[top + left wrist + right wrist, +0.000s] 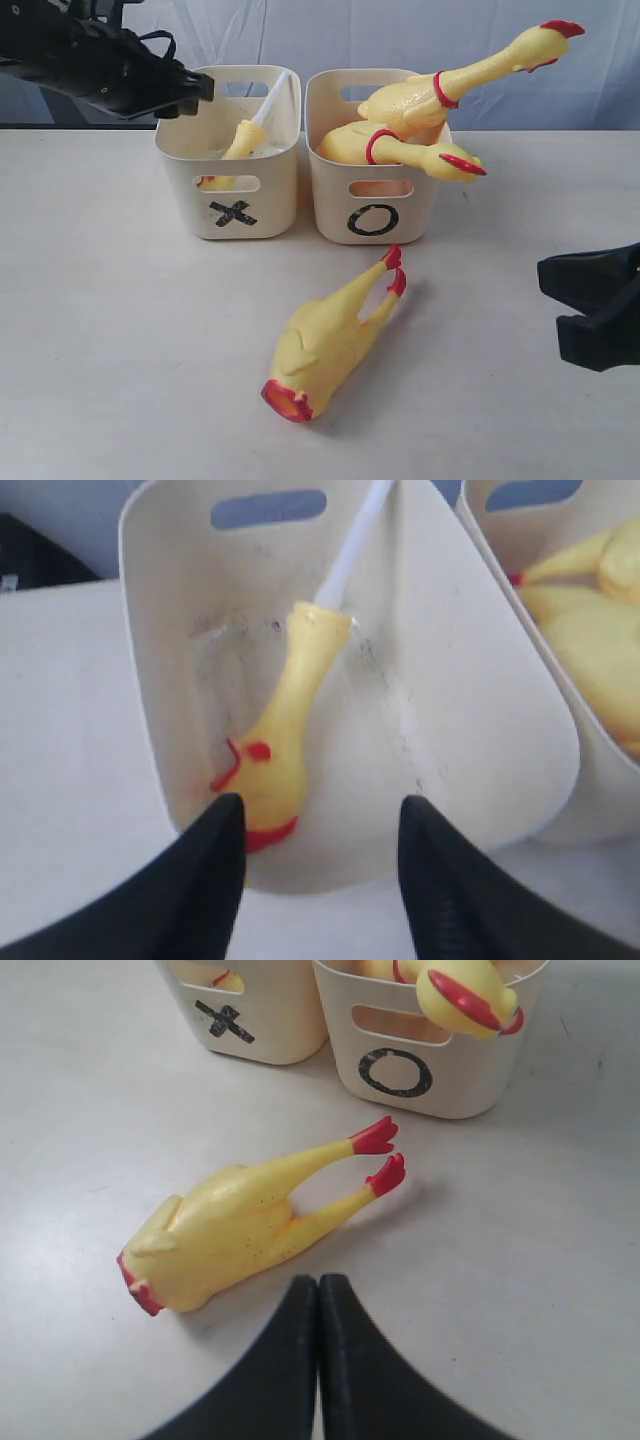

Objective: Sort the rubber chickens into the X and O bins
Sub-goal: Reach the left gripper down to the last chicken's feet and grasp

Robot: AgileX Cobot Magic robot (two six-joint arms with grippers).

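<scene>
— Where is the loose chicken?

— The headless rubber chicken (325,345) lies on its side on the pale table (110,350), nearer than both bins. Its red-rimmed neck stump points near-left. Its red feet point far-right at the O bin (420,215) and stop just short of it.

— And the bins?

— They stand side by side and almost touch, the X bin (275,205) on the left. In the X bin lies a chicken head-and-neck piece (285,725). A white stick (276,92) rises from its cut end and leans on the far rim. The O bin holds two whole chickens. The upper chicken (470,72) stretches its neck up and to the right, past the rim. The lower chicken (425,157) hangs its head over the near-right rim.

— The arms?

— The left gripper (320,820) hovers over the X bin at its far-left rim. Its jaws are half open and hold nothing. The right gripper (318,1290) hovers at the right, well apart from the headless chicken. Its fingers are pressed together with nothing between them.
</scene>
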